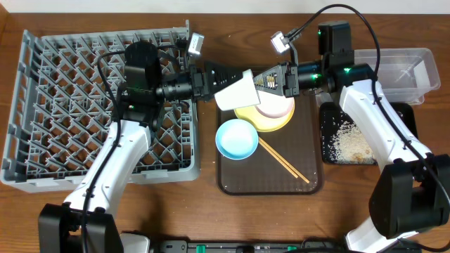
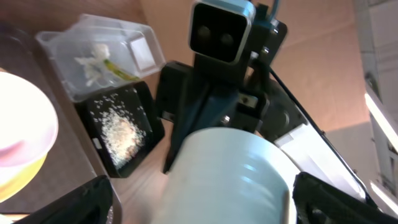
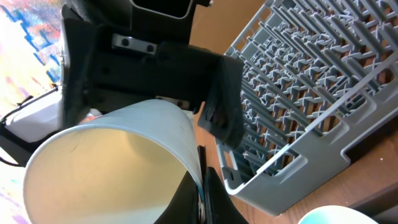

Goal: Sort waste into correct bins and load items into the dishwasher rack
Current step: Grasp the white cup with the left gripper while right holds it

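Handover of small white cup (image 1: 238, 90) beside dishwasher rack (image 1: 98, 105): my right gripper (image 1: 263, 80) pinches its rim, my left gripper (image 1: 225, 74) stands wide around it and, I judge, must close next.

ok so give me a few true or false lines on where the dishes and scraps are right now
1. The small white cup is pinched at its rim by the right gripper. True.
2. The light blue round bowl sits in the grey peg rack. False: it rests on the brown serving tray.
3. The loose white rice scraps lie in the glossy black tray. True.
4. The two thin wooden chopsticks are in the clear plastic tub. False: they lie on the brown serving tray, beside the bowl.
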Motion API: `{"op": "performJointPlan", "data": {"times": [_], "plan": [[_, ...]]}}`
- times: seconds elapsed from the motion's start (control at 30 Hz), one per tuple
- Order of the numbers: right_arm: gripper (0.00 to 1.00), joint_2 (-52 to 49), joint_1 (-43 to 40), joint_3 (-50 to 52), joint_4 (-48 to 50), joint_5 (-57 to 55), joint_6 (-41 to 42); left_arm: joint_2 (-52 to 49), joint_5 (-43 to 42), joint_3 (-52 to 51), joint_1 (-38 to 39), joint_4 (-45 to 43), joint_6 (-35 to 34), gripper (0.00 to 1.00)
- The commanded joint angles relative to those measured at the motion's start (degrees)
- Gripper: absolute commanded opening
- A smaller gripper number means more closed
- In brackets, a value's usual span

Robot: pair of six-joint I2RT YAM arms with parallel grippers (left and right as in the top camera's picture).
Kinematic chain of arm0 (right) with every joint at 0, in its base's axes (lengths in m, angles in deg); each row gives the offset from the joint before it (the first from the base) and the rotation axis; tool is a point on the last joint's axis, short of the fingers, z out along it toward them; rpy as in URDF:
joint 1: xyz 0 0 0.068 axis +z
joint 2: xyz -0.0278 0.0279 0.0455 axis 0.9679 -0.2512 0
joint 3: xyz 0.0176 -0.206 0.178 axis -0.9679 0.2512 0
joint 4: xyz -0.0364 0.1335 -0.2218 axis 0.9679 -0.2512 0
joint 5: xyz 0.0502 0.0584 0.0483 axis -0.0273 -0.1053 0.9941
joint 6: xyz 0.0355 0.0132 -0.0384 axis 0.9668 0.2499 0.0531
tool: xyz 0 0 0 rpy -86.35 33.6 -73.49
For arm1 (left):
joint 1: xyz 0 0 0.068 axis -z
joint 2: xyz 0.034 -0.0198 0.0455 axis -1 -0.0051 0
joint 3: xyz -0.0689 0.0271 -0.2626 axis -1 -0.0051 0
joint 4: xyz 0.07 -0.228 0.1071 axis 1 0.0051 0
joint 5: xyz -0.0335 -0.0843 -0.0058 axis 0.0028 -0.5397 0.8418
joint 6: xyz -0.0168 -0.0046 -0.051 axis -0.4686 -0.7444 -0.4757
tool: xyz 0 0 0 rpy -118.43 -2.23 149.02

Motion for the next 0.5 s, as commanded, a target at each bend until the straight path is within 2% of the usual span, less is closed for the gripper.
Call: {"op": "performJointPlan", "data": {"times": [0.0, 0.2, 0.47], "plan": [[0.01, 0.15, 0.2, -0.09, 1.18, 0.52, 0.28, 0.11, -4.63, 0.48, -0.28, -1.11, -0.35, 0.95], [0.01, 0.15, -1.29, -0.09, 7.91, 3.63, 5.29, 0.11, -5.84, 0.46, -2.4, -1.05, -0.81, 1.0], [0.01, 0.15, -0.66, -0.09, 11.41, 3.72, 8.37, 0.11, -7.1, 0.48, -2.4, -1.09, -2.03, 0.99]]}}
